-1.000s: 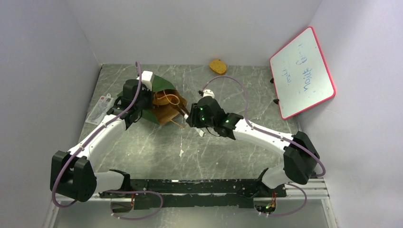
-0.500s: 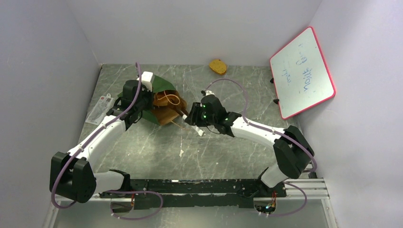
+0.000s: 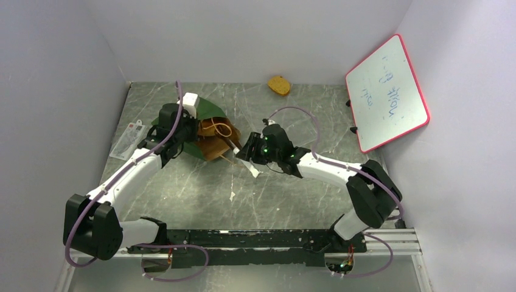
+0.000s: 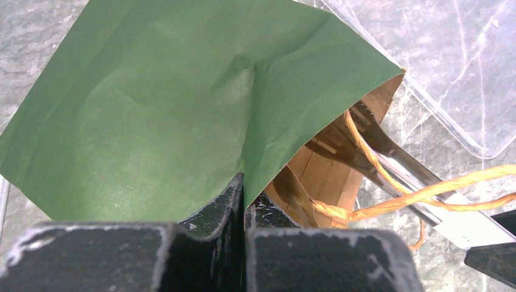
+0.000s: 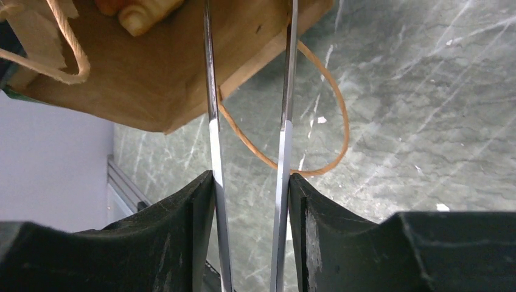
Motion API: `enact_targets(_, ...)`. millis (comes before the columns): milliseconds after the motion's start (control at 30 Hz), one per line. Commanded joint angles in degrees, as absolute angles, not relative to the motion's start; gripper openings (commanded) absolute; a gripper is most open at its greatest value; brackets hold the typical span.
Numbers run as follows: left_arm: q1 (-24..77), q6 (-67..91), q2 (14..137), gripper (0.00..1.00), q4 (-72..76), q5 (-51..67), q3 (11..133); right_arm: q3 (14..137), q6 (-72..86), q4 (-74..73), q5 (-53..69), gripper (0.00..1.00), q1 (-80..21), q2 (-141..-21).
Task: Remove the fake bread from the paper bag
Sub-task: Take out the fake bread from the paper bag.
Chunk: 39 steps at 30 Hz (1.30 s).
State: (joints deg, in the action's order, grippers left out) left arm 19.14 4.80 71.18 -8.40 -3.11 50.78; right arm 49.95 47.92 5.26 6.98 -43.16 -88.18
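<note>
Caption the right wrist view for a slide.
Right gripper holds spread tweezers reaching into the paper bag, a fake bread piece lying inside.

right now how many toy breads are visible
2: one orange-tan toy bread at the marble table's far edge, one tan ridged piece inside the green paper bag; others may hide there.

My left arm runs from its base out to the left, folds at the elbow and stretches forward, wrist turned inward. Its pincer (image 4: pixel 243 182) is pressed tight, both fingers flat on an edge of the paper bag (image 4: pixel 152 109). My right arm folds at the right side, forearm low and pointing left. Its pincer (image 5: pixel 249 182) grips the tweezers (image 5: pixel 284 158), one blade against each finger.
</note>
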Motion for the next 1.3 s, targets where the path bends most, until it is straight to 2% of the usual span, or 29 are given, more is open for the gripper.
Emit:
enact_targets(0, 20.16, 5.38, 69.26, 0.07, -5.58, -0.83, 50.63, 50.80, 51.19, 10.49, 10.33, 0.50, -42.20, -89.84)
enact_targets(267, 21.04, 5.48, 68.69, 0.07, -5.63, -1.39, 50.03, 52.32, 53.18, 10.70, 13.88, 0.50, -40.46, -92.06)
enact_targets(533, 21.77, 5.54, 68.75, 0.07, -5.49, -2.32, 49.67, 48.79, 60.82, 17.95, 19.23, 0.51, -38.10, -93.11)
enact_targets(1267, 22.30, 4.10, 68.19, 0.07, -6.55, -2.53, 50.47, 53.48, 62.42, 18.39, 26.59, 0.54, -36.29, -99.29)
